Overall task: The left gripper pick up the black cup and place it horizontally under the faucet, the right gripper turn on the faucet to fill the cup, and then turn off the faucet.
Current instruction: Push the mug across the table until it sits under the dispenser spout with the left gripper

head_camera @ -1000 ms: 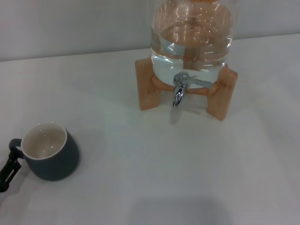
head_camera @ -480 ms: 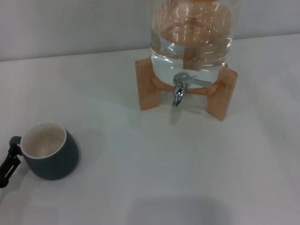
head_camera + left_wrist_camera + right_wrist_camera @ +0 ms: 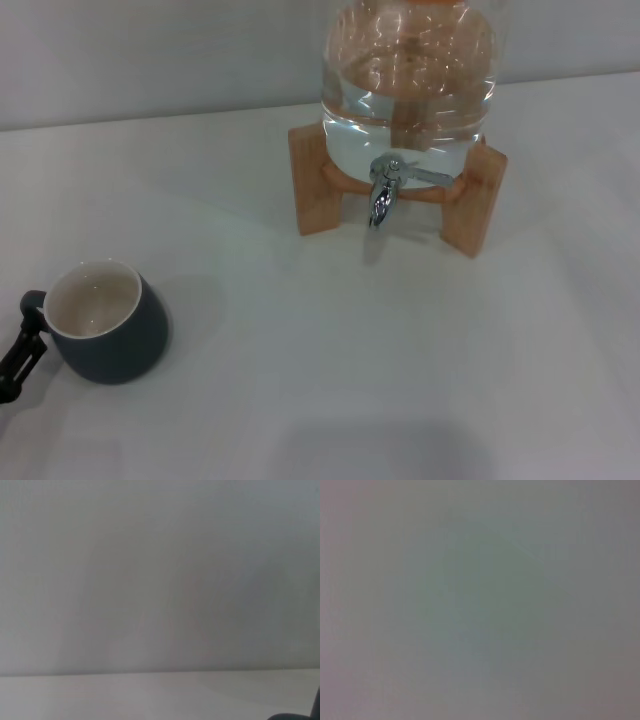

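White tabletop (image 3: 300, 400) across the whole head view, meeting a pale wall at the back. Standing on it, far from the fingers and toward the right, a big clear glass jar (image 3: 410, 80) holding water, cradled in a light wooden stand (image 3: 312, 180) with two upright side boards. Fixed low on the jar's front, the faucet (image 3: 383, 190): a small chrome spigot pointing down, with its thin lever handle (image 3: 428, 178) lying out to the right. Nothing beneath its spout but bare tabletop.

Near the left edge, well apart from the faucet, the black cup (image 3: 108, 322): dark blue-grey outside, cream-white inside, upright with its mouth open upward. Small loop handle (image 3: 32, 302) on the side turned toward the fingers.

Smallest in view, the left gripper (image 3: 20, 345), at the very left edge and only partly in frame: a black finger (image 3: 18, 358) reaching up to the cup's handle and seeming to touch it. Whether the fingers are apart, together, or clamped on the handle: cannot tell. Cup resting on the tabletop, its shadow right beside its base.

Left wrist view: only pale wall over a strip of tabletop, plus a dark sliver at one corner, too little to name. Right wrist view: a blank grey field; right gripper nowhere seen.
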Motion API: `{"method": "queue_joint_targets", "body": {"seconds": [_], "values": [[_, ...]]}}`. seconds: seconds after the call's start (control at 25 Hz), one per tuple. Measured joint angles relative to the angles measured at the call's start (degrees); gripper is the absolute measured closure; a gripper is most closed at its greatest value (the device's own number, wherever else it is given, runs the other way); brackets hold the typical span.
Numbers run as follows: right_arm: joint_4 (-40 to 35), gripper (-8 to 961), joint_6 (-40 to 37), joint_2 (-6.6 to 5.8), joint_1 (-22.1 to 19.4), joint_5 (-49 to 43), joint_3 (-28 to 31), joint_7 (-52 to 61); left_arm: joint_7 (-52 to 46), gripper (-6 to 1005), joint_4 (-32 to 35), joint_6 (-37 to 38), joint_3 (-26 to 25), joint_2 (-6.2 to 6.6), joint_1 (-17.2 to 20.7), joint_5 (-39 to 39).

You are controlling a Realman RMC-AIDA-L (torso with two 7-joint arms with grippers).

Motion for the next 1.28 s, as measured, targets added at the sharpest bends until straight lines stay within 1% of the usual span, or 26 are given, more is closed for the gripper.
{"method": "queue_joint_targets", "body": {"seconds": [1.28], "values": [[0.0, 98, 0.0, 0.0, 0.0, 0.21, 0.0, 0.0, -0.25, 108, 0.11, 2.64, -0.18, 0.16, -2.06, -0.26]]}}
